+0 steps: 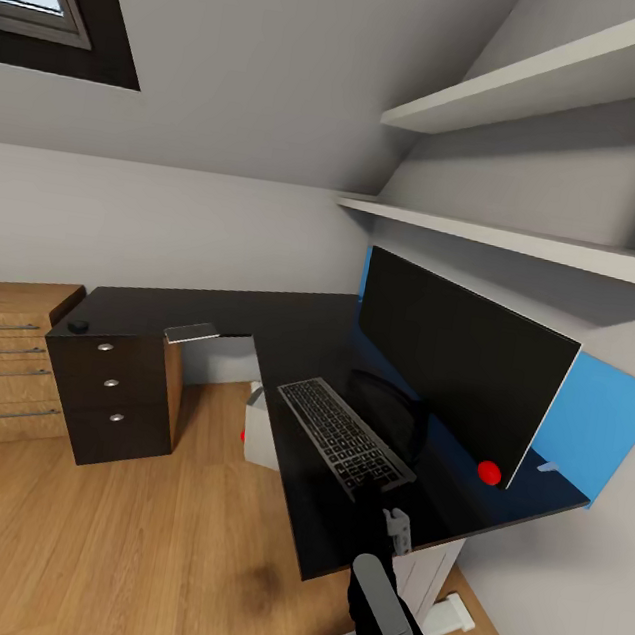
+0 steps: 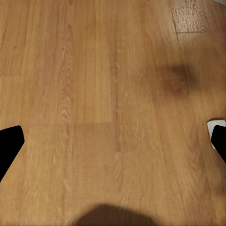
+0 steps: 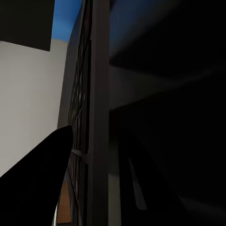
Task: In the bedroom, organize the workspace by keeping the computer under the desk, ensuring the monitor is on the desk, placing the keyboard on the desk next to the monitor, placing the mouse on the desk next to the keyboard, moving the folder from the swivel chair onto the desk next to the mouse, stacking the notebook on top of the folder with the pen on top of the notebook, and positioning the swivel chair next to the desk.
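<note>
Keyboard [image 1: 345, 439] flat on desk [image 1: 256, 324], long axis parallel to monitor [image 1: 451, 372].

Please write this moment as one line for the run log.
right gripper: at keyboard near end, grip unclear | monitor: on desk | mouse: desk far end | left gripper: open over floor

Black right arm [image 1: 395, 631] with grey panel, black fingers [image 1: 397, 529].
</note>
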{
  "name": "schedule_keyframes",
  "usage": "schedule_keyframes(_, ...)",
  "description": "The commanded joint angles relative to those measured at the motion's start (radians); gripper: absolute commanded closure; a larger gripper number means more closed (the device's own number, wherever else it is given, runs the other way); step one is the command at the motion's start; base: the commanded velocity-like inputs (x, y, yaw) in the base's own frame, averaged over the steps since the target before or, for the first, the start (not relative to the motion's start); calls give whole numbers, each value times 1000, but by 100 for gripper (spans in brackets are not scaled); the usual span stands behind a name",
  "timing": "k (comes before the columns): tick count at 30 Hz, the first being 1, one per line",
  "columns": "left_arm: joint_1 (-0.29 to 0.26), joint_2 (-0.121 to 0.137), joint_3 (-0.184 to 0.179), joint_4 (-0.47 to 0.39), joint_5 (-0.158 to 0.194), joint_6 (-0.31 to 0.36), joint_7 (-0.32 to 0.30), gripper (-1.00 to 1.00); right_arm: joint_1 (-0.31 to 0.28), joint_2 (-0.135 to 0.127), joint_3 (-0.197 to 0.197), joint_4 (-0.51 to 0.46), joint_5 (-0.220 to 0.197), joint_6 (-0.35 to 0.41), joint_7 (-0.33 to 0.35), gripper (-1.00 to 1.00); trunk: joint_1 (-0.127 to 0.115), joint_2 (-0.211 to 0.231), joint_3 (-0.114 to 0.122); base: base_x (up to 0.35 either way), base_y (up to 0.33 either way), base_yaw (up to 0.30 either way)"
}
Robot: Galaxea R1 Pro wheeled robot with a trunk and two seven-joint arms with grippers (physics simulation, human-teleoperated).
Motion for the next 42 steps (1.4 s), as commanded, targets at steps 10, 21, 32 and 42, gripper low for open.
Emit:
schedule_keyframes(10, -1, 2, -3, -1, 12, -8, 3, -100, -1, 0, 4, 1, -5, -46, -5, 100, 0, -1, -1, 6, 5, 0)
schedule_keyframes(21, -1, 14, -2, -1, 13, -8, 2, -100, -1, 0, 5, 1, -6, -59, -5, 100, 0, -1, -1, 162, 205, 0)
schedule_keyframes(32, -1, 14, -3, -4, 11, -8, 4, -100, -1, 0, 6, 11, -6, -72, -5, 100, 0, -1, -1, 4, 49, 0)
schedule_keyframes(42, -1, 14, -4, -6, 10, -31, 3, -100, -1, 0, 7, 30, -8, -136, -5, 100, 0, -1, -1, 0, 0, 0)
